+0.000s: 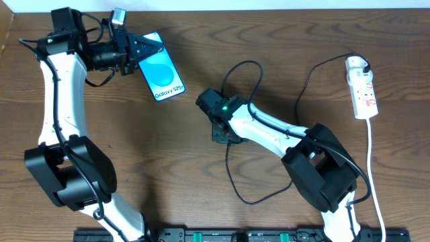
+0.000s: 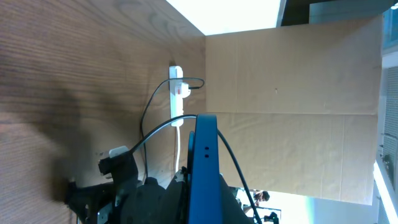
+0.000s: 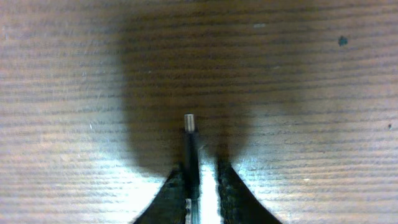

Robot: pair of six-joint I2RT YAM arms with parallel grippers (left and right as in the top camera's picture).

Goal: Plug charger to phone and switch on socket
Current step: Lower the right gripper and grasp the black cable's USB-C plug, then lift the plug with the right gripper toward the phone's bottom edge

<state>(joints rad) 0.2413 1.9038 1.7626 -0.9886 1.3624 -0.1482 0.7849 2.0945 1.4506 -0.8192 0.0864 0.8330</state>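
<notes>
Left jaws grip one phone, right jaws are closing on one charger.

A dark brown wooden table with fine grain lies under the jaws of the right gripper. A broad shadow falls ahead of them, with glare on the wood to either side. Well beyond the jaws of the left gripper, the tabletop ends at a plain brown cardboard wall with a crease across it. Bright white light shows past its edge.
</notes>
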